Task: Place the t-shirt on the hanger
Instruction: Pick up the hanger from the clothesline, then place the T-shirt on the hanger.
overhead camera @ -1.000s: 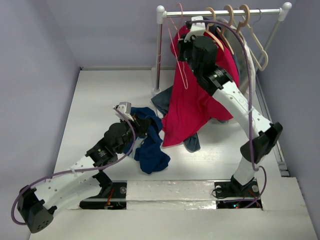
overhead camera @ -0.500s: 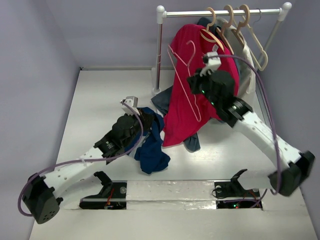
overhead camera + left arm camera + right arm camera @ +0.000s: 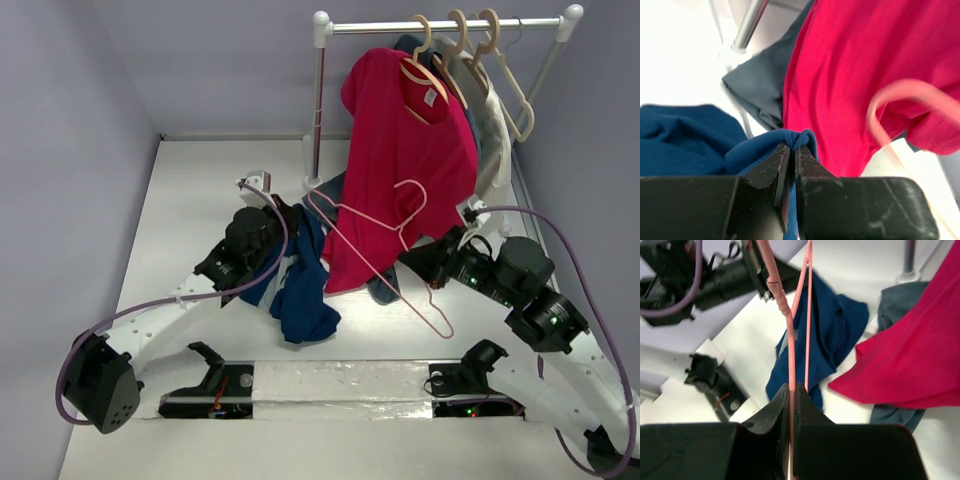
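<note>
Two grips show: the left gripper pinches a fold of the navy t-shirt bunched at its tips, while the right gripper clamps the pink wire hanger stretching ahead of it.

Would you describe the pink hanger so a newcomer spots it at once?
Find the clothes rail at the back and the red shirt hanging from it. Before its hem, the right end effector holds the hanger: thin pink wire, unlike the thicker beige hangers above.

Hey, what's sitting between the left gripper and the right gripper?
In the top view, the lower edge of the red t-shirt and the pink hanger, held by the right gripper.
</note>
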Controlling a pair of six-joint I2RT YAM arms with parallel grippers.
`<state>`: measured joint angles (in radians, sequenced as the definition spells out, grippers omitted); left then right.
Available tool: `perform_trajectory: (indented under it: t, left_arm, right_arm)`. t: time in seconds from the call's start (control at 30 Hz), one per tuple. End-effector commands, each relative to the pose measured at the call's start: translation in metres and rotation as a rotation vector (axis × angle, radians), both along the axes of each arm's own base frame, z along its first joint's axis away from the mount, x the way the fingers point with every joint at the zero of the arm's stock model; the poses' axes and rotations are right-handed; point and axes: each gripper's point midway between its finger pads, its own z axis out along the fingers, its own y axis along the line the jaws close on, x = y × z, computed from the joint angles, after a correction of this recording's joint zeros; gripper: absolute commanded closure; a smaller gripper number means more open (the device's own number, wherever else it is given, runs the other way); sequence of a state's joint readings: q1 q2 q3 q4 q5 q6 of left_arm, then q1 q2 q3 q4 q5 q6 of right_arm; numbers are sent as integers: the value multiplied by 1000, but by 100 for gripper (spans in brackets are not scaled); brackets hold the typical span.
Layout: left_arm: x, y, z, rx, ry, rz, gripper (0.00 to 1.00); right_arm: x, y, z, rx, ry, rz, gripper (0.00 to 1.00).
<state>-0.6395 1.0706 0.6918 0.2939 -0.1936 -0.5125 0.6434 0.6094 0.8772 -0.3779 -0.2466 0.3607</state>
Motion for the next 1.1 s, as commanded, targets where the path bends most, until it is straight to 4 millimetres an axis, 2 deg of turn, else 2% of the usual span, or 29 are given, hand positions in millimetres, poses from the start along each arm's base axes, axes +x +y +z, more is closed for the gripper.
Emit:
perform_trajectory:
  t: [0.0,0.2,0.3,0.4,0.57,0.67,0.77,0.83,0.97,1.07]
  left_arm:
    - [11,-3,52,-47,-113,1,100]
    - [14,-1,63,-34,-125,18,100]
    - [15,-3,64,-24,-120,9,100]
    - [11,-3,66,-31,-123,-4,100]
    - [7,6,58,5,-108,18,100]
    - [8,15,56,37,-106,54,100]
    - [8,14,55,38,-105,48,100]
    - [6,11,58,26,-116,30,100]
    - [5,10,60,27,-118,19,100]
    - [6,14,56,54,-107,36,100]
  right_arm:
    - [-29,7,-6,13,48,123,100]
    - [-23,14,-25,-25,84,144,100]
    - [-19,16,-25,-21,73,134,100]
    - [-6,15,-28,-39,61,86,100]
    - [2,18,-21,-30,31,75,100]
    - [3,15,-4,-16,-10,61,100]
    - [7,9,4,-24,-29,22,100]
    - [9,13,1,-27,-18,34,100]
    - [19,21,-22,-50,26,28,100]
    - [24,19,-17,-58,1,1,100]
